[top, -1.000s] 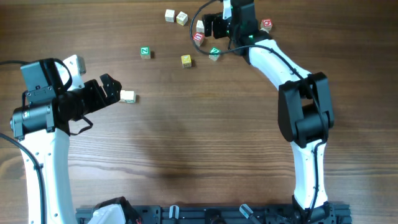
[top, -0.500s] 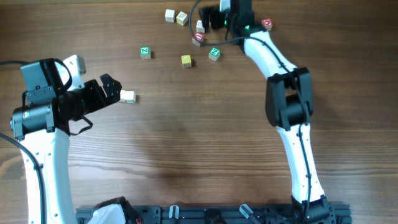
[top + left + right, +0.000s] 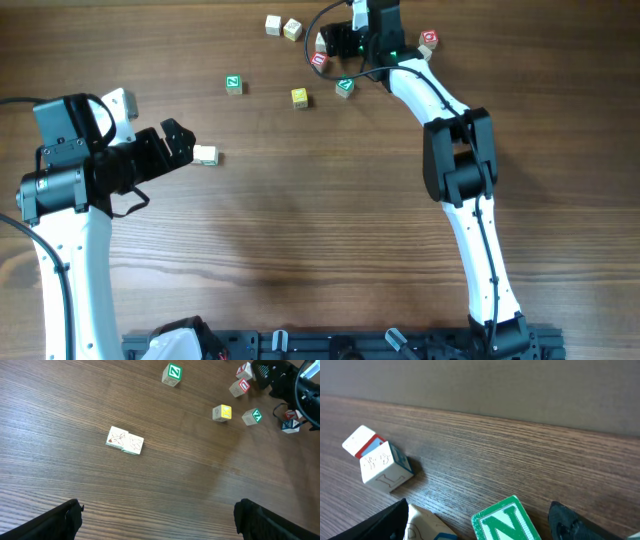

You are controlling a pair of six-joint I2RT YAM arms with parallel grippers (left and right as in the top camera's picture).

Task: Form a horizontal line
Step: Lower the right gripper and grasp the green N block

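The horizontal line [image 3: 125,441] is a short row of pale cubes lying alone on the wood; I can make out two, touching. In the overhead view [image 3: 205,155] it lies just right of my left gripper [image 3: 181,142]. That gripper is open and empty, and its fingers frame bare wood in the left wrist view [image 3: 160,512]. My right gripper [image 3: 337,43] is open among the loose cubes at the back. In the right wrist view [image 3: 480,522] a green N cube [image 3: 507,521] sits between its fingers, and a pale cube with blue [image 3: 427,527] is beside the left finger.
Loose cubes lie scattered at the back: a green one [image 3: 233,84], a yellow one [image 3: 299,97], another green one [image 3: 345,87], a red one [image 3: 319,60], two pale ones [image 3: 282,27] and a red one [image 3: 429,40]. A pale cube lies by the left arm [image 3: 122,101].
The right arm's elbow has swung left while its gripper stayed among the back cubes, shifting slightly. The left arm and the pale row have not moved.
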